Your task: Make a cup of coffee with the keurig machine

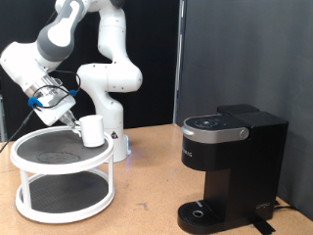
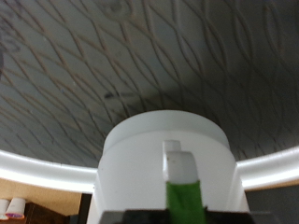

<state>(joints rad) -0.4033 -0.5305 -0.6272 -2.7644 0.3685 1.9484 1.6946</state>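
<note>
gripper (image 1: pixel 74 119) tips visible beside cup (image 1: pixel 92 130)

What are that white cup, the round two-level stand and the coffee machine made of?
The cup looks like glazed ceramic or smooth plastic: plain, opaque white, no visible texture. The two-tier stand seems to be white plastic or painted metal, its shelves lined with a dark gray mat bearing a diamond pattern. The keurig machine appears to be matte black plastic with a silvery ring on top.
</note>
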